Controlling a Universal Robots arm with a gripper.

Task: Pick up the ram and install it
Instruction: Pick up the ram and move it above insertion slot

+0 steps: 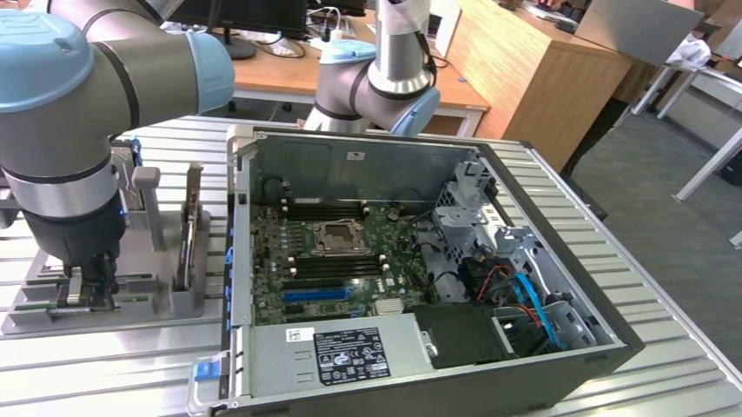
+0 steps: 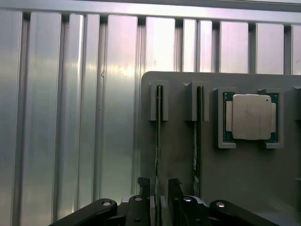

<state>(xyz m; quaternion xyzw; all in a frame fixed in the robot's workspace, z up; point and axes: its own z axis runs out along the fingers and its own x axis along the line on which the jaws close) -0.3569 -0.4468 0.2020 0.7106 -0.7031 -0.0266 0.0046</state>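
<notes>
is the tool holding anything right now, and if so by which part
Nothing is held. The tool stands open, its fingers on either side of the middle of the ram, which stands on edge in the gray holder.

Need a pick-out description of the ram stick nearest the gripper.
Find the grey holder tray beside the open PC case. Two sticks stand on edge in its slots. The ram is the one the open gripper straddles, farther from the CPU than its neighbour.
</notes>
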